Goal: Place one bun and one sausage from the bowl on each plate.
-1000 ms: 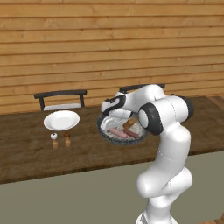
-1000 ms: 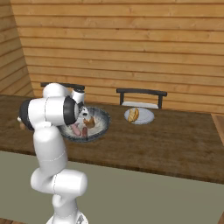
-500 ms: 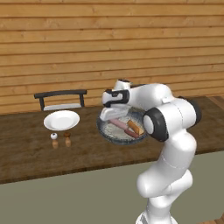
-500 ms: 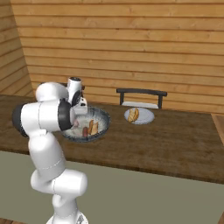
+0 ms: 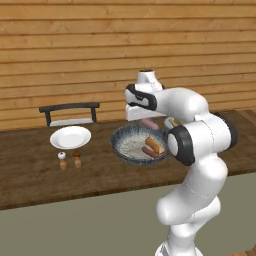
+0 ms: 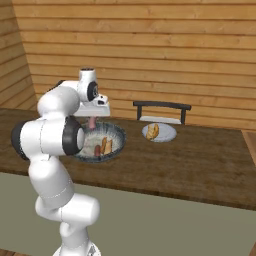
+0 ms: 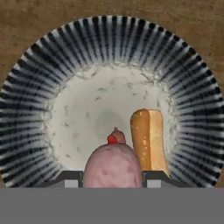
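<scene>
In the left base view the arm has risen out of the dark blue-grey patterned bowl on the brown wooden table, a pink sausage hanging over its 12 o'clock rim; a bun and sausage remain inside, and the small white plate at 9 o'clock is bare. The right base view shows the second white plate carrying a bun. In the hand view the jaws clamp the sausage, ready for a plate.
</scene>
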